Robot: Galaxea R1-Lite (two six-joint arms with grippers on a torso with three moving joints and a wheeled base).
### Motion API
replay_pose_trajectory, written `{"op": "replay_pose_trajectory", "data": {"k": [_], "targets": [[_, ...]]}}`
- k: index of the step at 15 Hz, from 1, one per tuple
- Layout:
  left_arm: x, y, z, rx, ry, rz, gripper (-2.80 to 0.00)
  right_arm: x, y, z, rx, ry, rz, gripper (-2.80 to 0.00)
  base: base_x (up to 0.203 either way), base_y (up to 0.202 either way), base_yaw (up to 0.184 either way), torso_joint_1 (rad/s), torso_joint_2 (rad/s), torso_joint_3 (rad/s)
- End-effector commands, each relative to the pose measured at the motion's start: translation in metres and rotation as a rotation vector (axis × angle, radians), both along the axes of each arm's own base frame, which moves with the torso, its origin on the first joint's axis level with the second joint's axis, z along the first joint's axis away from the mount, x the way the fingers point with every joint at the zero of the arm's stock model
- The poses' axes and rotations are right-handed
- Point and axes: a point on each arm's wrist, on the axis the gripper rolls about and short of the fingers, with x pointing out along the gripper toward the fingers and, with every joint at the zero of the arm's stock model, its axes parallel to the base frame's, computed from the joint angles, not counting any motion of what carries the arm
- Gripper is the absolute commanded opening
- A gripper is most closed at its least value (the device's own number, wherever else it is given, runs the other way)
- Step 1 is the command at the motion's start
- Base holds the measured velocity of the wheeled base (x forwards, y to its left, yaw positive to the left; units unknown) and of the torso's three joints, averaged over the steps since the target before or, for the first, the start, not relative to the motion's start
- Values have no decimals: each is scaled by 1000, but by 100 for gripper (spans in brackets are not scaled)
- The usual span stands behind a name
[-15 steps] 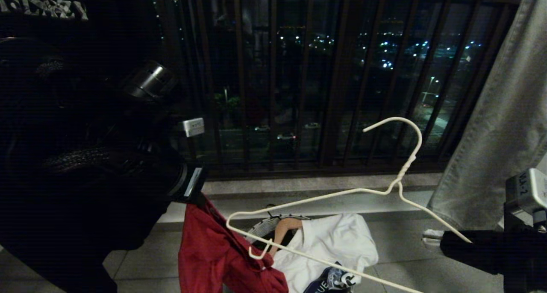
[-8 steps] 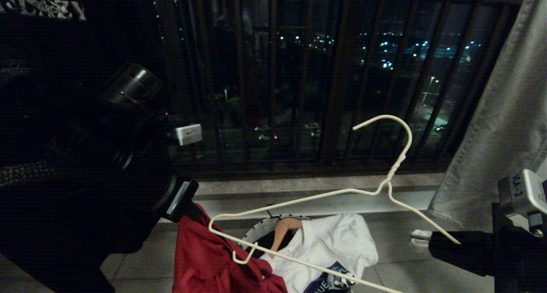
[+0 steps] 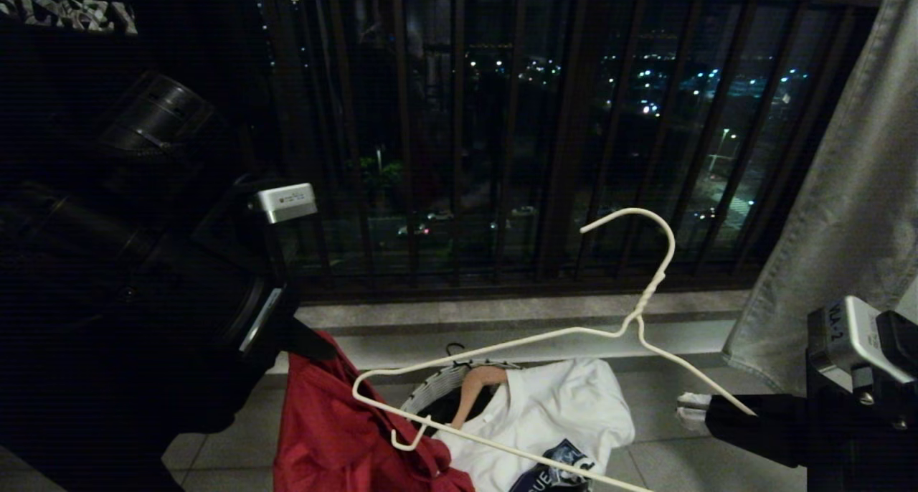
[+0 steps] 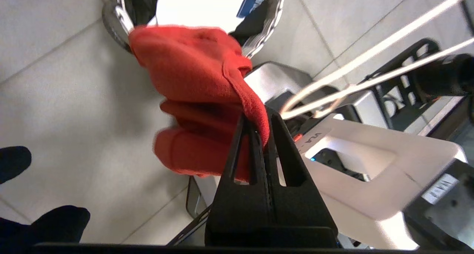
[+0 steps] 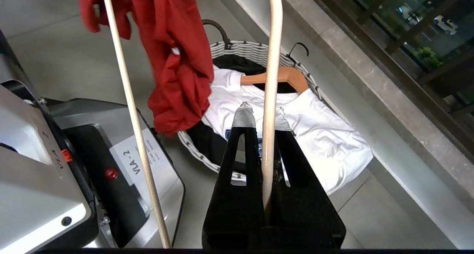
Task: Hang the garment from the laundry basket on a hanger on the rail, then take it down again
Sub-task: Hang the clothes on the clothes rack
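**Entry: red shirt and wire hanger, both held aloft, not yet joined**

Risks. The garment [image 3: 337, 427] hangs bunched from a single pinch at one edge, so no neck opening is presented; the hanger's [image 3: 545, 341] free shoulder tip, just beside the cloth, would likely snag a fold rather than enter the shirt. A thin pinch of fabric could also slip out and fall to the floor tiles [image 3: 215, 434] or back into the laundry basket [image 5: 255, 48]. The hanger is held near one end only; the long wire may swing or twist in that grip when the cloth loads it.

Left end effector [image 4: 257, 130]. Fingers pressed together on an edge of the red garment, which droops below it, above and beside the basket. Arm raised, wrist angled downward at the left of the head view.

Right end effector [image 5: 261, 120]. Fingers clamped on the hanger's sloping wire near its shoulder; the hanger reaches away from it toward the left end effector, hook uppermost. Arm low, roughly level.

Surroundings. Below the right end effector: basket holding a white T-shirt [image 5: 326, 135] and a wooden hanger [image 5: 285, 76]. The rail is not in view.
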Motion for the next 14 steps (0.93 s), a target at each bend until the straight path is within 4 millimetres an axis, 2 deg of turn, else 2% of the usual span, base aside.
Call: {"op": "replay_pose_trajectory", "data": {"k": [1, 5, 14], "targets": [[-7, 4, 9, -22, -23, 5, -280, 5, 2, -2, 2, -7, 4, -280, 0, 0, 0, 0, 0, 0], [-12, 6, 14, -39, -36, 9, -280, 15, 7, -7, 14, -37, -7, -280, 0, 0, 0, 0, 0, 0], [-15, 0, 13, -37, -25, -11, -280, 19, 8, -11, 31, -81, -9, -280, 0, 0, 0, 0, 0, 0]]}}
